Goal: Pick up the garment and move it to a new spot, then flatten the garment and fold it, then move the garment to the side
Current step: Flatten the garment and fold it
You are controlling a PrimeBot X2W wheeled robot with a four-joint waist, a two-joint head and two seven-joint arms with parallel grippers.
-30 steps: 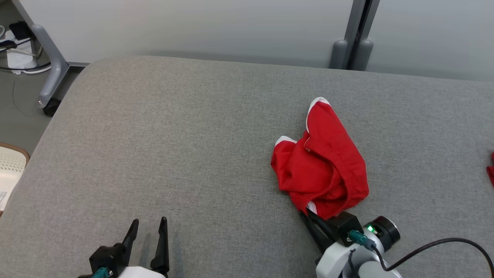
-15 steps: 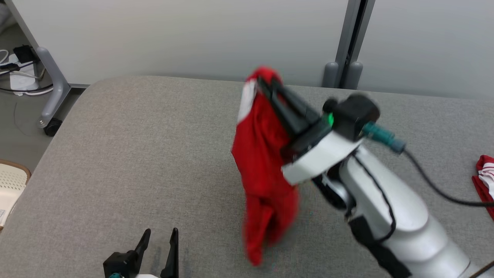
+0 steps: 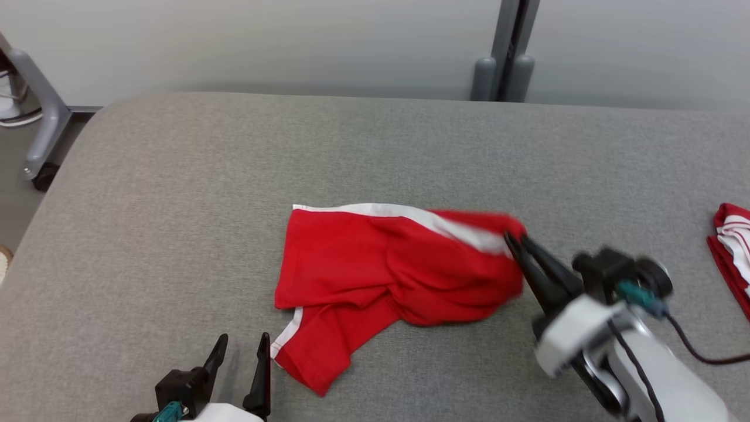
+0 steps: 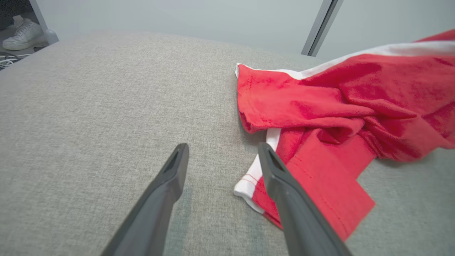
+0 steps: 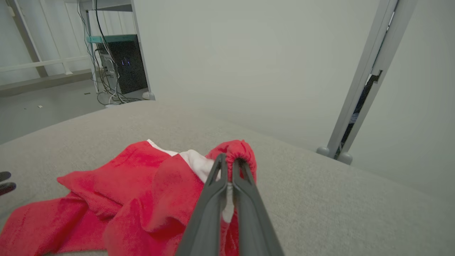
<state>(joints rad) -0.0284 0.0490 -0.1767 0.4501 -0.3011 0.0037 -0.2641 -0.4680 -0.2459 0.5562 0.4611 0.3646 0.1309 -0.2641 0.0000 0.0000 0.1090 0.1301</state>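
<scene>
Your right gripper [image 3: 515,237], clenched on an edge of the garment [image 3: 375,258], has carried it over and laid it half-spread in the middle of the surface [image 3: 176,205], so flattening comes next; your left gripper [image 3: 244,337] sits released beside its near corner.

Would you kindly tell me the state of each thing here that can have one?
red garment: lying partly spread, crumpled, not folded, one edge pinched.
right claw: shut on the red garment's edge.
left claw: open, holding nothing.
striped cloth: folded at the head view's right edge, untouched.
</scene>
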